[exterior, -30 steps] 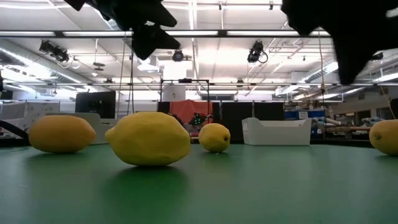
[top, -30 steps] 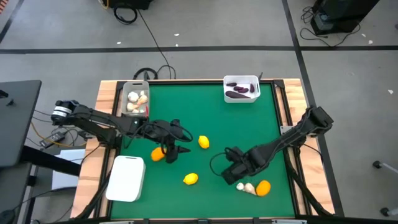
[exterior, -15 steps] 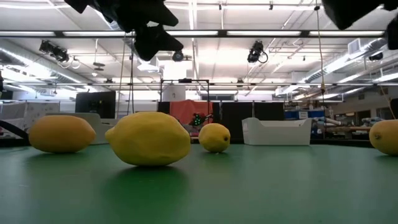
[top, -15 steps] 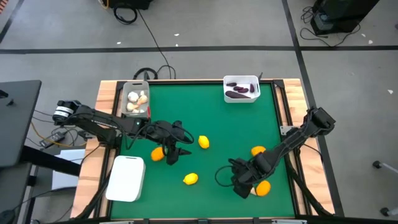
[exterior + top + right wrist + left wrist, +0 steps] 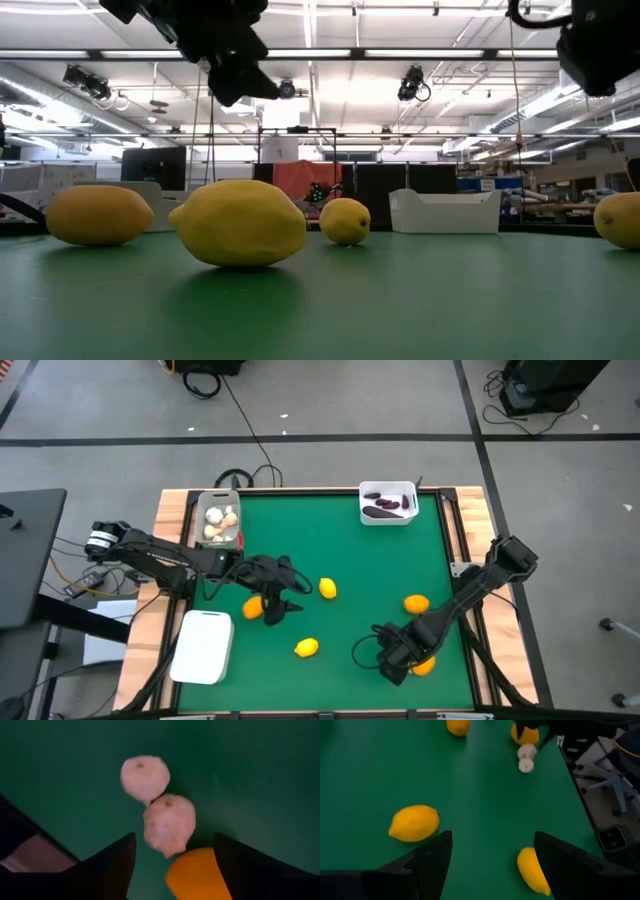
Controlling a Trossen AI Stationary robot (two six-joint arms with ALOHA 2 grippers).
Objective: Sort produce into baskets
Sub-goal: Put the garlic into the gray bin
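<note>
My right gripper (image 5: 397,662) is open, pointing down near the table's front right. In the right wrist view its fingers (image 5: 112,865) stand over two off-white garlic bulbs (image 5: 169,824), with an orange fruit (image 5: 200,876) beside them; nothing lies between the fingers. My left gripper (image 5: 272,606) hangs open above the mat at mid-left, next to an orange fruit (image 5: 253,607). A yellow fruit (image 5: 327,588), another (image 5: 307,648) and an orange one (image 5: 416,603) rest on the mat. The grey basket (image 5: 218,520) holds garlic bulbs, and the far white basket (image 5: 388,503) holds dark purple pieces.
A third white basket (image 5: 203,647) sits at the table's front left corner, partly off the green mat (image 5: 340,540). Black rails (image 5: 170,530) frame the mat. Open mat lies between the two far baskets and along the front middle.
My right gripper has swung toward the table's near edge and sunk, coming over the two garlic bulbs, which it now hides in the high view. Its arm has uncovered the orange fruit at mid-right.
</note>
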